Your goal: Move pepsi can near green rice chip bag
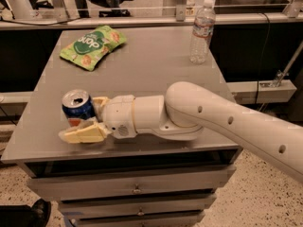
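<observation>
Dark blue pepsi can (77, 109): upright at the near left of the table, silver top showing. It is well apart from where I need it to end up.
Grey table (156, 74): a flat top with everything on it spread out, so I judge the run from the can to the bag to be unobstructed.
Gripper (81, 119): low over the near left of the table, set about the can from its right side. I cannot tell whether it has clamped the can or only encloses it.
Arm (222, 122): white, coming in from the right along the near edge. It lies almost level, which I take to be so the gripper meets the can side-on, not from above.
Green rice chip bag (93, 46): lying flat at the far left, nearly straight beyond the can. My move would be a carry or slide away from me.
Water bottle (201, 31): clear, upright at the far right, well away from that line.
Drawers (136, 189): below the tabletop, two handles visible.
Count: one can, one bag, one bottle, one arm with one gripper.
Task standing: by my judgement at the grasp stage, with the can not yet brought near the bag.
</observation>
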{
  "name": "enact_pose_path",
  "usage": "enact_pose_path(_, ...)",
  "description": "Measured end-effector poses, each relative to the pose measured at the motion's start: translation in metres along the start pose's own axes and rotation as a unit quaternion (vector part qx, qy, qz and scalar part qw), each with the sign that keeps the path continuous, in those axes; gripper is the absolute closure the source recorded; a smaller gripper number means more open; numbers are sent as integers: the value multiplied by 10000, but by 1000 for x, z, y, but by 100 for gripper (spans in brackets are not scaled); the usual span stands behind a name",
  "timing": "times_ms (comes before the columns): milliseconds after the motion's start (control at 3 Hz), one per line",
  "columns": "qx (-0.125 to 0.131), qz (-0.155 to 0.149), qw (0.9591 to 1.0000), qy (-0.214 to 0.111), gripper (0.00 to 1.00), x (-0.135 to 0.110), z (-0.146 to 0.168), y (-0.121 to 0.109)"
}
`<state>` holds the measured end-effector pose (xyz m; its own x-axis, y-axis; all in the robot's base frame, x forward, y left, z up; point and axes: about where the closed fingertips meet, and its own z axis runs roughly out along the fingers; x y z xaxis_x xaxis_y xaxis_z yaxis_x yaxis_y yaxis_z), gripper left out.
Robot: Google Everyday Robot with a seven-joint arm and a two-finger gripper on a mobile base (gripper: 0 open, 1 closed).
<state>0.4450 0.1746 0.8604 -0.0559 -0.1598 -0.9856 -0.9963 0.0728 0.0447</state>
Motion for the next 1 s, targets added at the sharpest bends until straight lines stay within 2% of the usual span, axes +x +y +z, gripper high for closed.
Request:
enact_pose_path(333,160,-35,9998,-92,65,-6,-10,-5)
enact_pose_path(667,597,-270,9978,-84,88,-24,-53,-23)
enact_pose_path(1000,598,-274,9978,-84,100,-24,-53,-23)
